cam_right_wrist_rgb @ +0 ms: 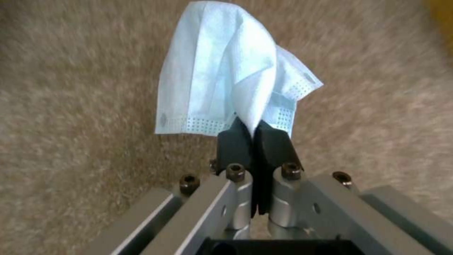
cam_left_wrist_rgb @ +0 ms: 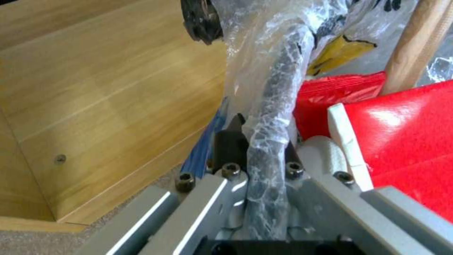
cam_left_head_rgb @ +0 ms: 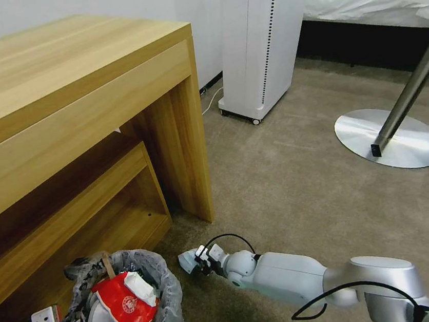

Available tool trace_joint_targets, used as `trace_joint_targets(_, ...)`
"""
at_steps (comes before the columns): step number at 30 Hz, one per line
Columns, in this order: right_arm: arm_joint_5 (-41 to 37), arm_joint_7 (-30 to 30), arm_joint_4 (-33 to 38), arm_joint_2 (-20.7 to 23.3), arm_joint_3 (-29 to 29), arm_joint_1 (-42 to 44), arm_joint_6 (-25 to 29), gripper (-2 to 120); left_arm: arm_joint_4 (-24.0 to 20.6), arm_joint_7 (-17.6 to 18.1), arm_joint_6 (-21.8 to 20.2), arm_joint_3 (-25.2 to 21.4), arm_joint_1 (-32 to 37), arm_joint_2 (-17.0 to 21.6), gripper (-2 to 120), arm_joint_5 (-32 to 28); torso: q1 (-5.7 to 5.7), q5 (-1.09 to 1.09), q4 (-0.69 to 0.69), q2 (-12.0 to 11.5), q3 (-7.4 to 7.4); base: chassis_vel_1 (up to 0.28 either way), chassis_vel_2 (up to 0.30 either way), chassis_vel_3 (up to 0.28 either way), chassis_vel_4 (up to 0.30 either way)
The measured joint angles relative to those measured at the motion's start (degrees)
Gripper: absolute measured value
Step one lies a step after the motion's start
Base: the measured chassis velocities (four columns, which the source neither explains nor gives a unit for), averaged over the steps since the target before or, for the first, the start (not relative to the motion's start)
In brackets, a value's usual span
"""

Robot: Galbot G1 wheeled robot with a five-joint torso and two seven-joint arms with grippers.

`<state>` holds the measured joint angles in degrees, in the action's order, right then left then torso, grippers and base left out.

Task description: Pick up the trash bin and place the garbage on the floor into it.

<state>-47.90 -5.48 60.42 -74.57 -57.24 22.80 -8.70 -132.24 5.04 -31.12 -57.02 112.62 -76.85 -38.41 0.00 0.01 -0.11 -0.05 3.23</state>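
From the head view, my right gripper (cam_left_head_rgb: pixel 199 260) holds the pale blue mask (cam_left_head_rgb: pixel 187 262) low over the beige carpet (cam_left_head_rgb: pixel 299 182), just beside the trash bin (cam_left_head_rgb: pixel 162 311), already full with a red wrapper (cam_left_head_rgb: pixel 121 305).

On the left wrist view, my left gripper (cam_left_wrist_rgb: pixel 262 141) is clamped on the bag-covered rim.

On the right wrist view, the jaws pinch the mask tightly. I judge the mask now needs lifting over the rim, then release.
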Motion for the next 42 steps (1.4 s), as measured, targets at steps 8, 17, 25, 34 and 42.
trace_joint_targets(8,0.7,-0.3,12.7,11.7,3.8,0.5,3.6,0,0.2,0.1,-0.2,0.6,0.0,0.2,1,0.0,0.00,-0.02,-0.02,0.0,0.00,0.000,0.000,0.000,0.000)
trace_joint_targets(17,2.8,0.4,42.1,28.0,15.5,3.2,11.4,0,0.0,0.0,-0.5,1.4,0.2,0.6,1,0.4,0.00,0.00,0.00,0.0,-0.01,0.000,0.000,0.000,0.000)
trace_joint_targets(25,-0.7,4.0,55.6,31.6,13.9,-3.1,16.1,0,-0.6,0.0,-0.7,1.6,0.1,0.8,1,0.4,0.00,-0.01,-0.01,0.0,0.00,0.000,0.000,0.000,0.000)
trace_joint_targets(34,-8.5,6.4,60.6,26.2,0.6,-13.5,16.5,0,-2.0,0.1,-1.0,1.7,0.3,0.2,1,0.5,-0.01,-0.02,0.00,0.0,0.00,0.000,0.000,0.000,0.000)
trace_joint_targets(42,-11.1,4.5,59.4,23.3,-6.6,-16.3,14.4,0,-3.3,0.2,-1.2,1.6,0.5,-0.4,1,0.5,0.00,-0.02,0.00,0.0,0.00,0.000,0.000,0.000,0.000)
